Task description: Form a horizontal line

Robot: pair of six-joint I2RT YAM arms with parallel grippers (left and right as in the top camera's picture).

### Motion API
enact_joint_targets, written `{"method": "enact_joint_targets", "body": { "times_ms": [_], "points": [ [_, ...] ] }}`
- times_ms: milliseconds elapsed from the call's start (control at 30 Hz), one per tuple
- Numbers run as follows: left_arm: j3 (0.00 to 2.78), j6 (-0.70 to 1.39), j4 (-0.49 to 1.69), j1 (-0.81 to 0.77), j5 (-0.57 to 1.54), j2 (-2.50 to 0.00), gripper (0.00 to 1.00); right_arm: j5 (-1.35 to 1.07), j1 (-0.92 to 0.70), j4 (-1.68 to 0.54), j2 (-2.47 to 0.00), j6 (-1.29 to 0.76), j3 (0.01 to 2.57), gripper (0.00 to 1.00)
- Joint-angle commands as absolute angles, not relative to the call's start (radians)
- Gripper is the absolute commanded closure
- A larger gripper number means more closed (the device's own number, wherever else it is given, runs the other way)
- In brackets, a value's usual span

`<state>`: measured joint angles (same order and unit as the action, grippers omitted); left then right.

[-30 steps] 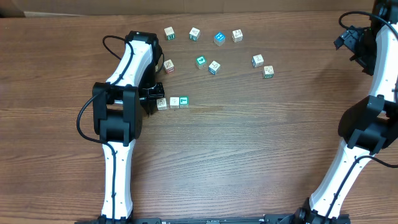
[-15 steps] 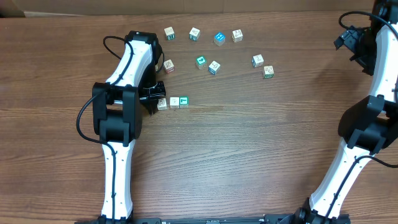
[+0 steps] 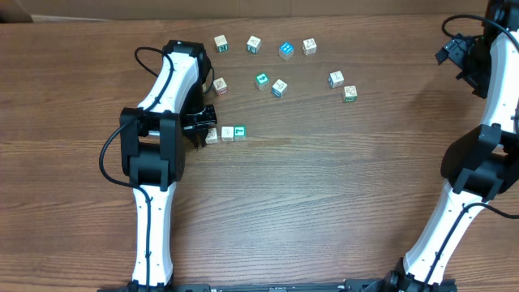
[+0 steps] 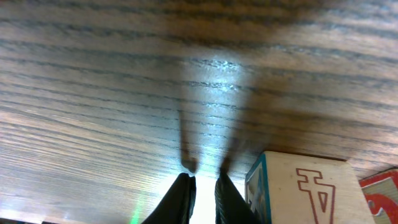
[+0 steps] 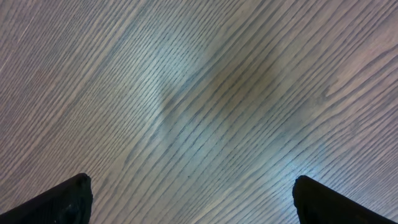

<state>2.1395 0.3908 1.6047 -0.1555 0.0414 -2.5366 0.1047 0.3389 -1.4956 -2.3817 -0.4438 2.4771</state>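
Observation:
The horizontal line (image 3: 226, 133) is a short row of three small cubes, two pale and a teal-faced one (image 3: 239, 131) at its right end, with a small gap between the left one and the other two. My left gripper (image 3: 203, 128) stands at the row's left end, right beside the pale end cube (image 3: 212, 135). In the left wrist view that cube (image 4: 305, 190) shows a red letter just right of the gripper (image 4: 204, 177). Its fingers are all but shut, with a thin slit and nothing between them. My right gripper (image 3: 454, 50) hangs far off at the back right, wide open (image 5: 193, 186) over bare wood.
Several loose cubes lie scattered behind the row: a back row from a pale one (image 3: 220, 43) past a blue one (image 3: 286, 50), and nearer ones such as a teal one (image 3: 262, 80) and a pale one (image 3: 349, 93). A red-marked cube face (image 4: 380, 194) shows at the wrist view's right edge.
The left gripper's fingers have parted very slightly. The cubes and both arms stay where they were.

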Motion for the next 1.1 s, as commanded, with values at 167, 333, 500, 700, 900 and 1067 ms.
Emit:
{"method": "enact_joint_targets", "body": {
  "times_ms": [167, 333, 500, 700, 900, 1067],
  "points": [
    [2.129, 0.435, 1.555, -0.164, 0.053, -2.559, 0.96, 0.107, 0.342, -1.494, -2.365, -0.44, 2.474, 0.0],
    [2.129, 0.435, 1.575, -0.166, 0.073, -2.559, 0.96, 0.106, 0.342, -1.494, -2.365, -0.44, 2.474, 0.0],
    [2.129, 0.436, 1.596, -0.168, 0.073, -2.559, 0.96, 0.106, 0.342, -1.494, -2.365, -0.44, 2.474, 0.0],
    [2.129, 0.45, 1.601, -0.168, 0.071, -2.559, 0.96, 0.106, 0.342, -1.494, -2.365, -0.44, 2.474, 0.0],
    [2.13, 0.442, 1.572, -0.15, 0.038, -2.557, 0.96, 0.106, 0.342, -1.494, -2.365, -0.44, 2.474, 0.0],
    [2.13, 0.442, 1.593, -0.128, 0.026, -2.509, 0.95, 0.106, 0.342, -1.494, -2.365, -0.44, 2.474, 0.0]
  ]
}}
